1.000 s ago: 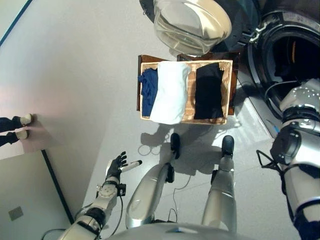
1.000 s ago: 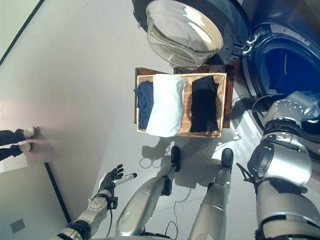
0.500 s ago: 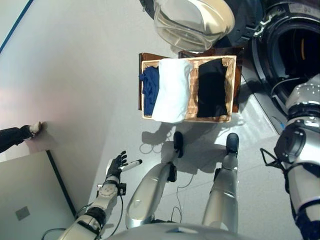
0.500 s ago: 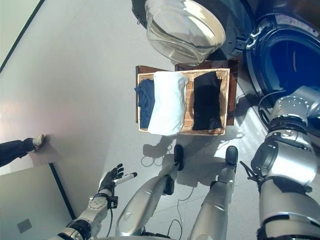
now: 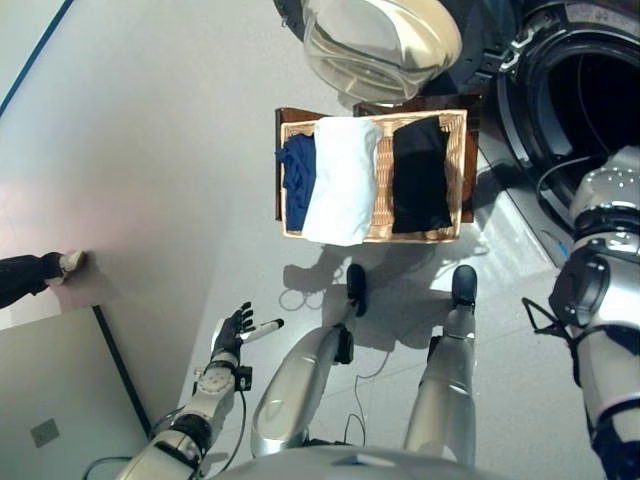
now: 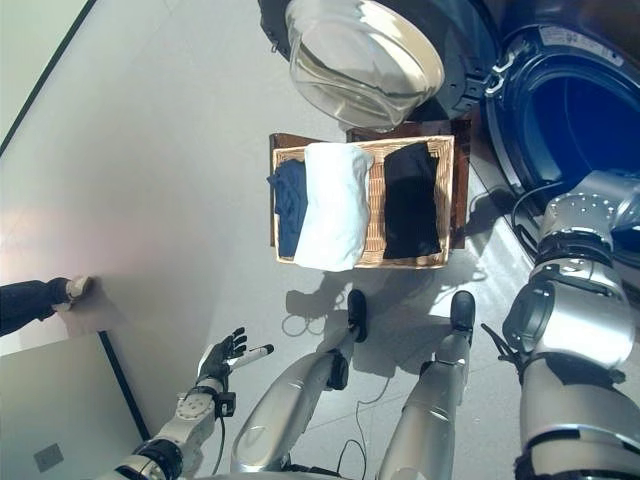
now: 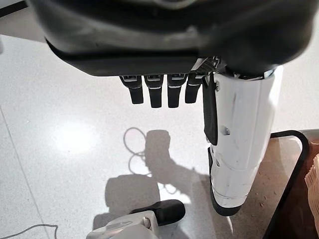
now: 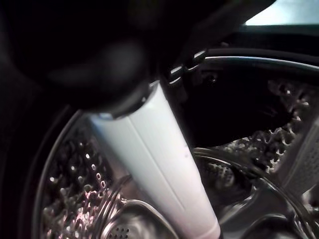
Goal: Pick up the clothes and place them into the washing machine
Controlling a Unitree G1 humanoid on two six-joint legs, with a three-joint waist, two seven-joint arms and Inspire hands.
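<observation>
Those 3 folded clothes (image 5: 345, 180) in the basket (image 5: 457, 175) look soft, light and floppy, so I'd pinch a fold edge; left hand (image 5: 232, 330) hangs spread and empty, and the right hand (image 8: 149, 144) is inside the washing machine (image 6: 580, 110), can't tell its fingers.

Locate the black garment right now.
In the left eye view, the black garment lies folded at the robot's right end of the wicker basket, beside the white garment and nearest the washing machine's open drum.

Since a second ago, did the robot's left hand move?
No. The left hand hangs open low beside the robot, in the same place against the dark floor line next to it; only the camera shifted slightly.
</observation>
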